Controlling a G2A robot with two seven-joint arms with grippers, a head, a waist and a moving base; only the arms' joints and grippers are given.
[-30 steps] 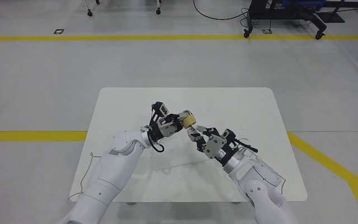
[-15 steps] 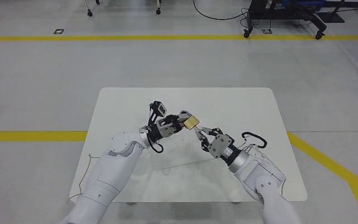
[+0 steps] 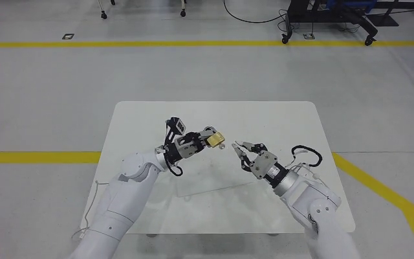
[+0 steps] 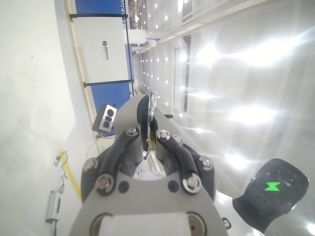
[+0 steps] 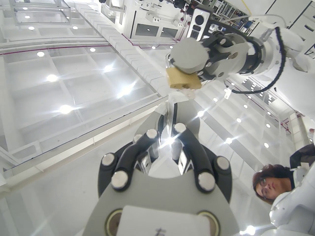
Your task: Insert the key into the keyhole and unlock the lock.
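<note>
Your lock (image 3: 215, 138) hangs mid-frame over the table (image 3: 291, 116), clamped in the left gripper (image 3: 209, 137). The key (image 3: 223, 145) looks seated in the keyhole. The right gripper (image 3: 239, 148) sits just beside it, fingers slightly apart and empty. I'd guess the turn is already done.

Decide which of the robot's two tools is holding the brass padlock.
The left tool: it is clamped on the padlock, holding it in the air. The right tool sits apart from the padlock, not touching it.

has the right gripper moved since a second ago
Yes. The right gripper has backed away from the lock, toward the right edge of the table.
</note>
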